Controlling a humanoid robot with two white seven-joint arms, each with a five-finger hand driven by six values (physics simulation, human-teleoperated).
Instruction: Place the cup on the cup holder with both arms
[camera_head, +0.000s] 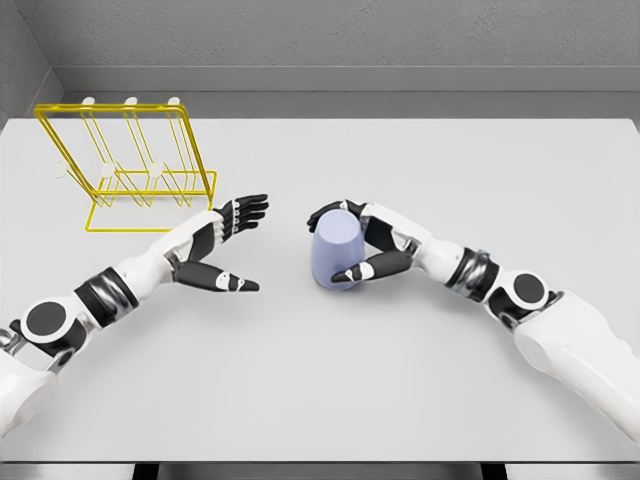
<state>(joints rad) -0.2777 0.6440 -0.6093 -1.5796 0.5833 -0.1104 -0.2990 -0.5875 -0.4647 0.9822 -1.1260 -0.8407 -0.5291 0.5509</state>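
Right hand (362, 244) wraps my fingers round the pale blue plastic cup (337, 254) standing mid-table; left hand (226, 243) is spread, empty, just beside it. I'd firm the grip before lifting, then hand across toward the yellow wire cup holder (128, 165) at far left.

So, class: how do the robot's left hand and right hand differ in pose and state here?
The left hand is open, fingers spread, holding nothing; the right hand is wrapped around the cup. The left hand sits nearer the rack; the right is farther from it. Both have dark fingers on white arms.
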